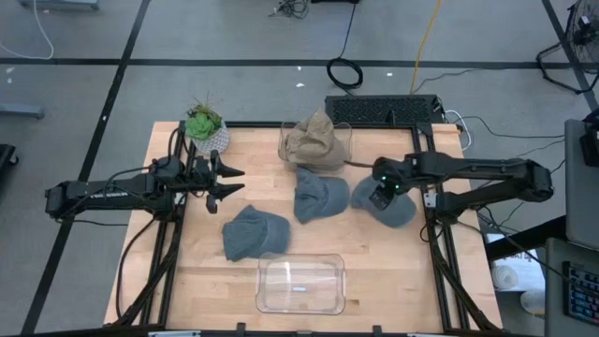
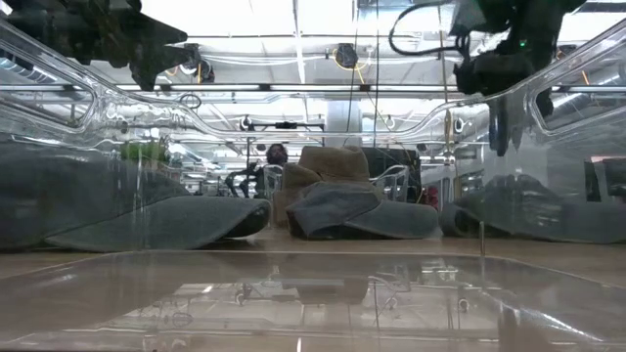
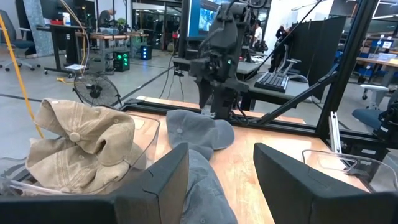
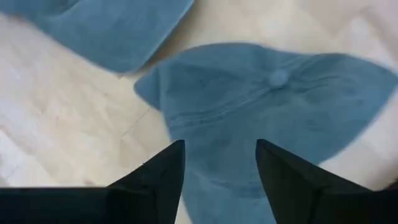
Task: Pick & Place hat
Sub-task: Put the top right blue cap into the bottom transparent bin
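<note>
While the right gripper (image 1: pixel 378 197) is hovering directly over the rightmost blue-grey soft cloth cap (image 1: pixel 398 208), its 2 dark fingers (image 4: pixel 158 177) are standing apart with nothing between them, the cap's crown and top button lying just past the tips in the right wrist view. This cap is sitting near the table's right edge, just beside a second blue-grey cloth cap (image 1: pixel 318 195) at the centre, while a third blue-grey cap (image 1: pixel 253 231) is lying nearer the front, just behind the empty clear plastic rectangular bin (image 1: pixel 300 283). A tan cloth cap (image 1: pixel 314 140) is resting in a clear container at the back. The cap is looking light, limp and foldable, so it is likely bunching rather than slipping under a pinch; a bite on the raised crown fabric or along the stiffer brim is seeming the surest hold. The left gripper (image 1: pixel 227 182) is waiting, fingers spread and empty, over the wooden table (image 1: pixel 187 281) on the left, near the potted green plant (image 1: pixel 206 126). Open wood is lying between the caps and the bin, so the path there is looking free, though the bin's thin walls and the neighbouring cap are calling for clearance.
</note>
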Robot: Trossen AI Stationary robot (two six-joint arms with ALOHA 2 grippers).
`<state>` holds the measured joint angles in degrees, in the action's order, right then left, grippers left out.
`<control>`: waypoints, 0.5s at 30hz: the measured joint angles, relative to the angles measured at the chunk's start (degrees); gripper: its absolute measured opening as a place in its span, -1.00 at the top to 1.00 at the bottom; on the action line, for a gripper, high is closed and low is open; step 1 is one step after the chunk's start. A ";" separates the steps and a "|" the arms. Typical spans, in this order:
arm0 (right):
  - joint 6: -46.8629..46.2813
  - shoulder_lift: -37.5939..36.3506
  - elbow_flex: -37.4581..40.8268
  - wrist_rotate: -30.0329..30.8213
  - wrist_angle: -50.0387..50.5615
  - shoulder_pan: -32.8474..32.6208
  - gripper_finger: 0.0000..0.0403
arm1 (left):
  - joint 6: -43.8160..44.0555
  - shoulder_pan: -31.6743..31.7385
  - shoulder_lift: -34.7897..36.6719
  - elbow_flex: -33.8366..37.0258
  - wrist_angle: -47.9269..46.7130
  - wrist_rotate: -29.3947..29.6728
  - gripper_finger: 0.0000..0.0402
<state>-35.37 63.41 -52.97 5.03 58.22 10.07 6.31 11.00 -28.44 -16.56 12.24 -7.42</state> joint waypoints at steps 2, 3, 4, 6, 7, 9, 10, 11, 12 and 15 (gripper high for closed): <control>0.97 -1.01 0.00 1.16 0.81 0.41 0.07 | -0.01 0.00 0.02 0.00 0.01 0.00 0.05; 2.27 -1.19 0.00 1.17 1.15 0.75 0.07 | 0.04 0.00 0.02 0.00 0.01 0.00 0.05; 3.83 -1.20 -0.02 1.42 1.56 0.97 0.06 | 0.04 0.00 -0.01 0.00 -0.01 0.00 0.05; 6.45 -0.76 -0.02 4.24 2.22 1.35 0.06 | -0.01 0.00 0.02 0.00 0.00 0.00 0.05; 7.24 -0.32 -0.02 6.03 2.19 1.50 0.07 | 0.00 0.00 0.02 0.00 0.01 0.00 0.05; 8.20 0.85 -0.02 7.17 2.03 1.97 0.08 | 0.03 -0.02 0.02 0.00 -0.02 0.00 0.05; 8.63 1.55 -0.02 6.89 2.07 2.10 0.08 | -0.01 0.00 0.02 0.00 -0.01 0.00 0.05; 8.69 2.34 -0.02 6.44 2.09 2.24 0.08 | -0.01 0.00 0.02 0.00 -0.02 0.00 0.05; 9.04 3.17 -0.02 5.52 2.09 2.23 0.08 | 0.01 0.00 0.00 -0.01 0.01 0.00 0.05; 10.90 5.59 -0.02 5.24 2.06 2.21 0.07 | -0.02 0.00 0.02 0.00 0.01 0.00 0.05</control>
<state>-24.47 68.99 -52.99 10.27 60.28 12.27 6.30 11.00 -28.42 -16.56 12.25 -7.42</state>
